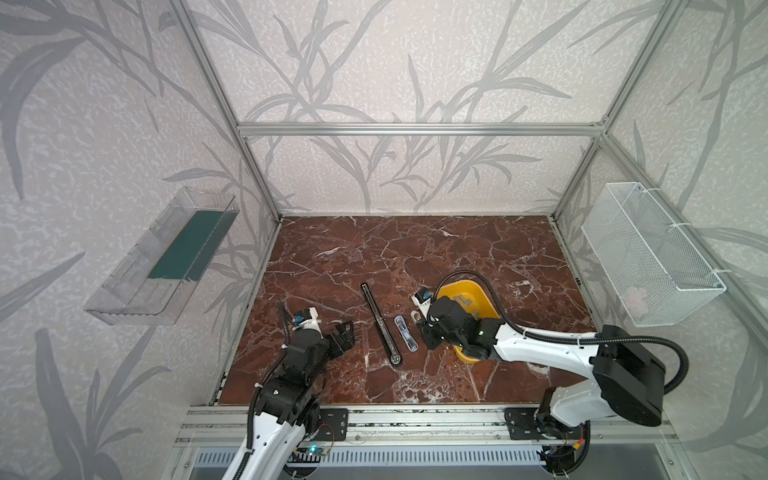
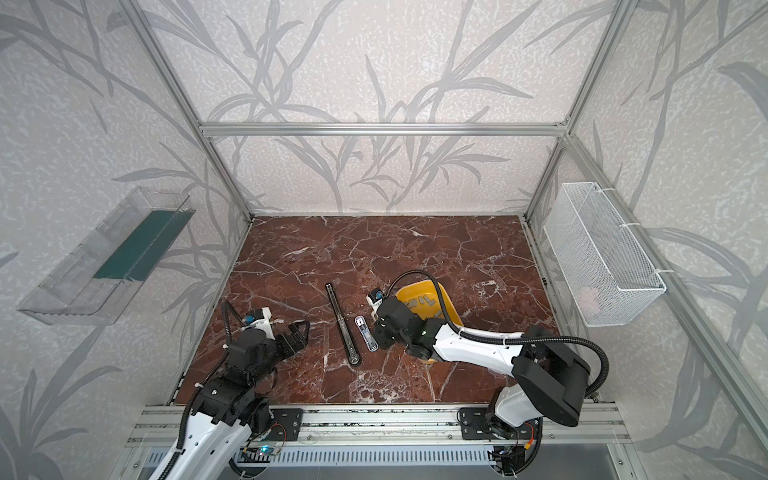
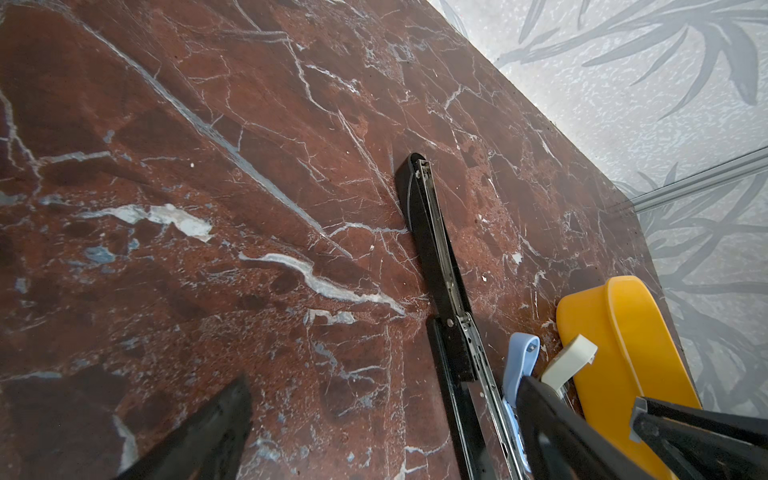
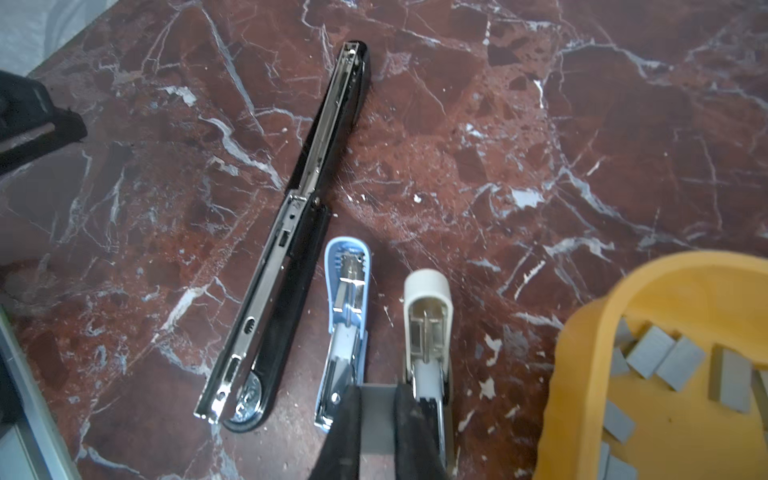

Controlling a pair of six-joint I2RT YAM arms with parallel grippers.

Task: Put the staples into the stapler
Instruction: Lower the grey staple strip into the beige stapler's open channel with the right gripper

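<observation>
**Red marble tabletop: staple strip gripped, insertion pending**

On the tabletop (image 1: 415, 249), inside wallpapered walls, your right hand (image 4: 379, 399) is clamped on one grey staple strip (image 4: 376, 419). It sits between the near ends of the blue stapler (image 4: 347, 291) and white stapler (image 4: 428, 316), both lying open. The other staples (image 4: 665, 357) lie in the yellow tray (image 4: 590, 332). Your left hand (image 1: 344, 336) stands open, well apart. Next, you probably need to align the strip with a magazine channel. The fingers hide both channels' near ends, so the target stapler is unclear.

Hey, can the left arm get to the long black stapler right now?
Probably yes. The left gripper is open beside the long black stapler, with only bare table between; the right gripper, shut on a staple strip, sits past it.
</observation>
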